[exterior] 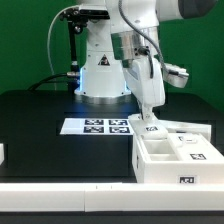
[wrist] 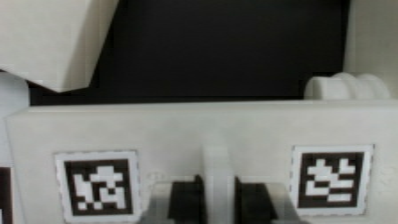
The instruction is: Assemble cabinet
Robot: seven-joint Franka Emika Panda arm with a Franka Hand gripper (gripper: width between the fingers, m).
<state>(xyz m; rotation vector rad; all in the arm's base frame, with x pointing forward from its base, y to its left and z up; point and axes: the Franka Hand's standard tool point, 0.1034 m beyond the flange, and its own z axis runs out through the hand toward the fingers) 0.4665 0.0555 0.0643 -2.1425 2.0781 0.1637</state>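
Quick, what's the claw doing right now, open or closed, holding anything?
Claw: closed, fingertips down at the cabinet; it grips a white part of the cabinet.

Cabinet (exterior: 175, 160) sitting close by the marker board (exterior: 105, 126)

The white boxy body is resting just to the exterior view's right of the marker board and nearer the camera, its open side facing up and showing inner compartments. Small black-and-white tags (exterior: 187, 181) are showing on its front wall and top faces. In the wrist view a flat white wall (wrist: 196, 135) is carrying two tags side by side. A loose white piece (exterior: 3, 155) is lying well apart, to the exterior view's left of the board.
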